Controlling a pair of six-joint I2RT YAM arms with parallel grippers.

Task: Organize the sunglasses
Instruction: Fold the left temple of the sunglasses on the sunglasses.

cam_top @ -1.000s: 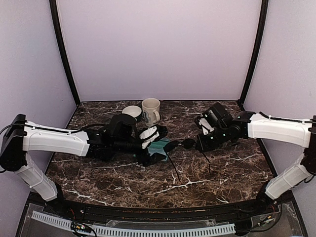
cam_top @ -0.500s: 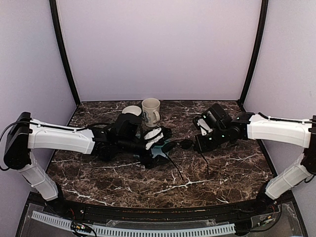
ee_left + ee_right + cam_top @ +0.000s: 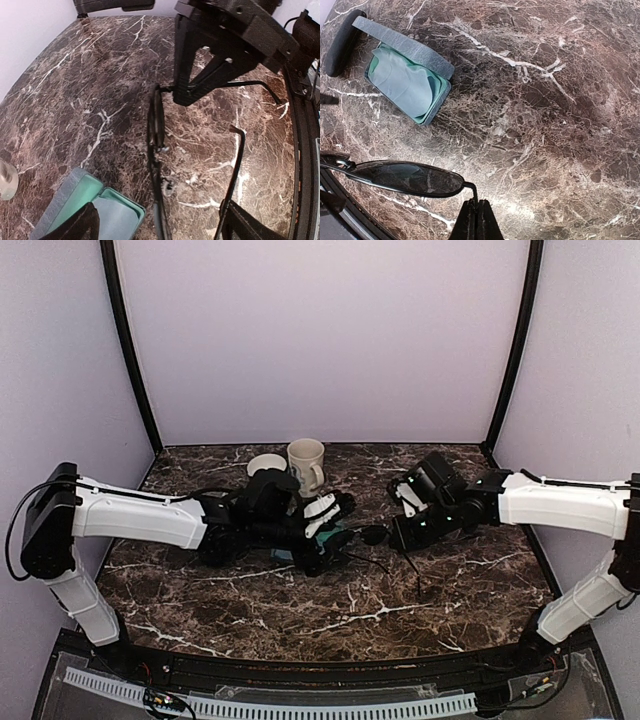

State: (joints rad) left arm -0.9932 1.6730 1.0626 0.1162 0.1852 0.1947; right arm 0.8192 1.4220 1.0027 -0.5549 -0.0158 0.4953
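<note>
1. The right gripper [image 3: 477, 214] is clenched on the thin black wire-framed sunglasses [image 3: 410, 177]. It pinches the frame at the corner of one lens, and the pair hangs in the air above the marble table [image 3: 560, 100] with its arms unfolded.
2. The left gripper [image 3: 328, 528] is released, with its fingers spread wide, and it grasps nothing. It stands at 9 o'clock of the glasses and faces them.
3. The grey-blue case [image 3: 402, 42] lies on the table with its lid raised, at about 10 o'clock from the right gripper. Inside it I see only a green cloth [image 3: 405, 82].
4. My judgement is that the task is around its first half. One pair is lifted, but it is not yet folded and not yet in a case.
5. The black oval case [image 3: 342, 42] lies just beside the grey-blue one, at its 10 o'clock. I cannot find the second, brownish pair in these views, so that pair probably remains to do.
</note>
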